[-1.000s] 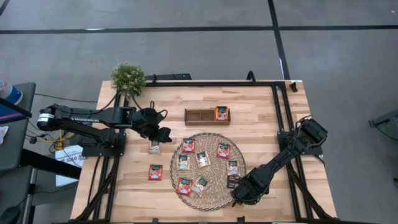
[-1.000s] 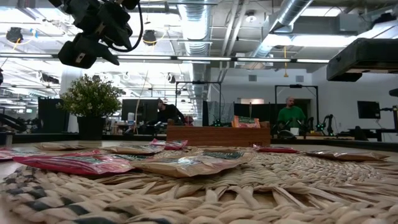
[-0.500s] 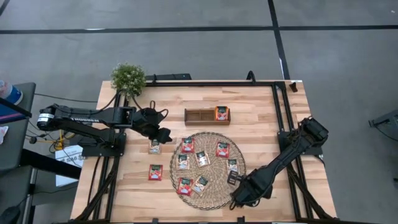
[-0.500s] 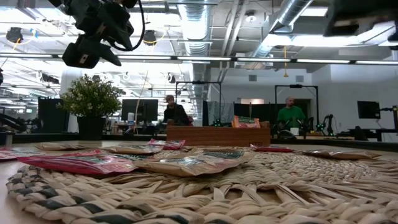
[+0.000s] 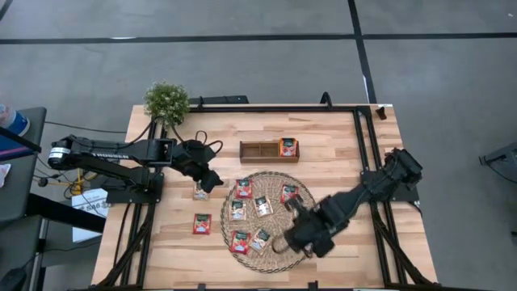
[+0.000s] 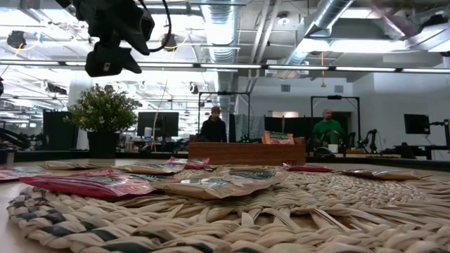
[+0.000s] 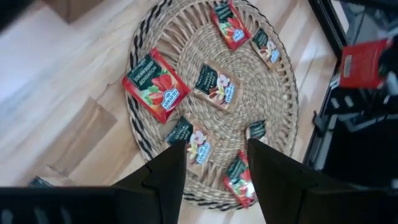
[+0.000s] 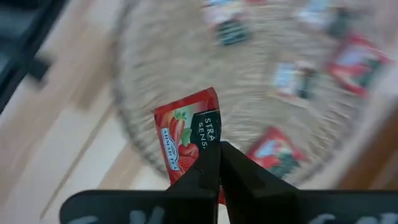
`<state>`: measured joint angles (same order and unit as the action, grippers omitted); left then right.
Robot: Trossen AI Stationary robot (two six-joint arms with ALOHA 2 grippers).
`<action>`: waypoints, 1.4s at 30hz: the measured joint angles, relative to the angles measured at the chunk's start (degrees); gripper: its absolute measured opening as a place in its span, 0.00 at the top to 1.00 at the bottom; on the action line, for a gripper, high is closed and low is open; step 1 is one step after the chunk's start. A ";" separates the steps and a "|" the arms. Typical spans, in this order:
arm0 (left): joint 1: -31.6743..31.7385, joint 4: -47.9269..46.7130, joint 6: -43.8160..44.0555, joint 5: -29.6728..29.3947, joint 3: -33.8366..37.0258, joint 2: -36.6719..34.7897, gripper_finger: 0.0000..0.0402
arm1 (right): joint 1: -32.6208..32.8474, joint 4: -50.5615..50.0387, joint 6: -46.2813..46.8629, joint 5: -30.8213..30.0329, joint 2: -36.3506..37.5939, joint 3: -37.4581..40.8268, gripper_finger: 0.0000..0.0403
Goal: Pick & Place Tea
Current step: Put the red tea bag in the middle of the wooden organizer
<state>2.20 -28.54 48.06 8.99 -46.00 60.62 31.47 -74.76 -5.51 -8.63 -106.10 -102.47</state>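
the right gripper (image 8: pixel 214 163) is seen clenched on a red strawberry tea sachet (image 8: pixel 186 140), held above the four o'clock part of the woven mat (image 5: pixel 279 260), over its rim. the left gripper (image 7: pixel 214 165) is held with its fingers spread and nothing between them, over the table (image 5: pixel 339 149) just off the mat's ten o'clock edge, beside a pale sachet (image 5: pixel 199 192). more sachets (image 5: pixel 263 205) are spread over the mat, a red one (image 5: pixel 202 223) lies on the wood at its nine o'clock, and another stands in the wooden tray (image 5: pixel 258 150) at twelve o'clock.

Bright overhead light; blurred right-wrist view.
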 joint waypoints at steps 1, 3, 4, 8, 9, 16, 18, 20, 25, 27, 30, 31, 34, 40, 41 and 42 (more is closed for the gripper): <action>0.00 -0.02 -1.41 0.00 0.00 0.00 0.60 | -1.16 -0.05 1.56 -1.37 0.00 -0.92 1.00; 0.00 0.01 -4.16 -0.02 0.00 0.00 0.60 | -3.53 -0.01 4.28 -4.82 0.00 -2.27 1.00; 0.02 -0.02 -5.51 -0.06 0.00 0.00 0.60 | -4.85 -0.01 5.48 -6.73 0.00 -2.67 1.00; 0.01 -0.02 -10.14 -1.47 0.00 -0.05 0.60 | -10.68 0.13 8.78 -14.11 0.00 -2.94 1.00; 0.01 -0.04 -11.23 -1.89 0.02 -0.24 0.60 | -12.32 0.33 9.68 -15.45 0.00 -2.96 1.00; 0.09 -0.07 -18.82 -8.74 0.04 -3.13 0.60 | -24.06 5.60 9.53 -17.03 0.00 -2.98 1.00; 0.09 0.02 -21.03 -10.97 0.04 -5.06 0.60 | -27.02 7.35 8.16 -16.72 0.00 -2.98 1.00; 0.09 0.03 -22.81 -12.72 0.04 -7.32 0.60 | -29.59 8.97 6.56 -16.67 0.00 -2.98 1.00; 0.09 -0.04 -25.98 -14.69 0.04 -13.77 0.60 | -35.32 13.66 3.74 -14.60 -0.03 -3.00 1.00; 0.09 -0.04 -27.25 -14.92 0.04 -16.25 0.60 | -37.21 15.18 2.56 -13.84 -0.04 -3.00 1.00; 0.09 -0.06 -28.94 -15.75 0.04 -19.93 0.60 | -39.48 17.08 0.09 -13.80 -0.04 -3.00 1.00; 0.09 0.00 -29.46 -16.00 0.04 -21.07 0.60 | -40.06 17.46 -0.77 -13.78 -0.04 -3.00 1.00; 0.09 -0.02 -30.82 -16.83 0.04 -24.58 0.60 | -41.50 17.59 -1.47 -13.58 -0.04 -3.00 1.00; 0.09 -0.08 -33.16 -17.49 0.04 -30.35 0.60 | -42.61 17.89 -1.43 -11.81 -0.07 -2.99 1.00; 0.09 -0.24 -33.65 -17.53 0.04 -30.95 0.60 | -42.70 18.65 -1.43 -11.79 -0.07 -2.70 1.00; 0.09 -0.57 -34.22 -17.55 0.04 -31.55 0.60 | -42.86 20.44 -1.37 -11.62 -0.05 -1.89 1.00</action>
<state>2.28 -29.11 13.84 -8.56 -45.95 29.07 -11.39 -54.32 -6.88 -20.25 -106.15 -104.36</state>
